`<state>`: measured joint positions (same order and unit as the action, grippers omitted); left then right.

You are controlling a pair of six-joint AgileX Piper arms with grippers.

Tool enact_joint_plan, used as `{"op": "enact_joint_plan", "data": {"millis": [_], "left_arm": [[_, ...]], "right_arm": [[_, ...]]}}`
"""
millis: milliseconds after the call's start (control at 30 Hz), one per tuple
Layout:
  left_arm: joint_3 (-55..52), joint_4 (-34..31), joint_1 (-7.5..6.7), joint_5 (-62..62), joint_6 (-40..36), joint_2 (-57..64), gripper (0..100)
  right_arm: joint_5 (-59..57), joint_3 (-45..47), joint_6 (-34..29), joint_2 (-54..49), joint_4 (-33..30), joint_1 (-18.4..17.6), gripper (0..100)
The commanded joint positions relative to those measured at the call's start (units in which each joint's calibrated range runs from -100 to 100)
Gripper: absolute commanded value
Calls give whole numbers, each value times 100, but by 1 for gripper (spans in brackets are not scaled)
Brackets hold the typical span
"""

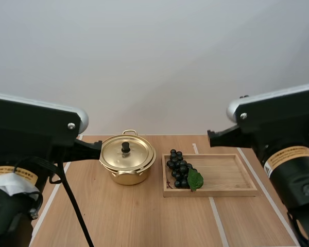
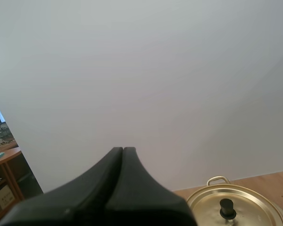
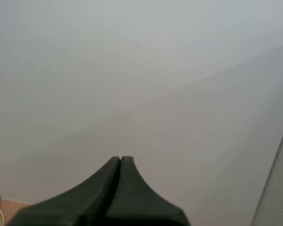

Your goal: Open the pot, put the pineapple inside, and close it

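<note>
The wooden table [image 1: 134, 216] runs forward from both arms. The left arm [image 1: 26, 123] and the right arm [image 1: 278, 118] are held raised and folded back near their bases, each reaching level toward the far wall rather than down at the table.

The left gripper [image 2: 123, 149] has its two black fingers pressed together into one dark wedge, with nothing between them. The right gripper [image 3: 120, 159] is closed in the same way, and it too grips nothing.

Below the right gripper and a little to its left, the wooden tray [image 1: 232, 175] lies flat on the table. Its end nearest that gripper is bare.

The gold pot [image 1: 126, 177] stands just ahead of the left gripper's tips and to their right, lower than the fingers. It is beside the tray but does not touch it.

The lid [image 1: 136, 154] sits closed on the pot. From the left wrist it shows close by, below and to the right of the closed fingers.

No pineapple is here. A bunch of dark grapes [image 1: 177, 170] with a green leaf [image 1: 195, 180] lies in the tray's end nearest the pot, well left of the right gripper.

The lid's black knob [image 1: 125, 147] stands upright at its centre, apart from both grippers.
</note>
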<state>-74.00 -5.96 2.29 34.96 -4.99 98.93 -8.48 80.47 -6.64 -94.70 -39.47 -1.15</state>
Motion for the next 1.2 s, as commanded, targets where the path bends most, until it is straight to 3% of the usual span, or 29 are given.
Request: {"op": "enact_joint_plan", "data": {"millis": [0, 100, 333, 500, 767, 1000, 1167], "left_arm": [[-458, -32, -6, -239, -47, 107, 0], [-792, -44, -23, -314, 32, 107, 0], [-1348, -73, -145, -298, 32, 107, 0], [-1769, -73, -146, -298, -242, 107, 0], [-2285, -73, -146, -298, -703, 107, 0], [-2600, -73, -82, -315, -947, 107, 0], [-2600, -73, -50, -361, -997, 107, 0]], "right_arm": [[82, 424, 66, -398, -407, 20, 0], [47, 788, -19, -530, -186, 27, 0], [-758, 1378, -158, -530, 1039, 94, 0], [-940, 1928, -148, -530, 1031, 142, 0], [-1881, 1953, -31, -530, 1205, 201, 0], [-2656, 1953, 812, -530, 1405, 201, 0], [-2642, 1953, 812, -530, 1988, 201, 0]]}}
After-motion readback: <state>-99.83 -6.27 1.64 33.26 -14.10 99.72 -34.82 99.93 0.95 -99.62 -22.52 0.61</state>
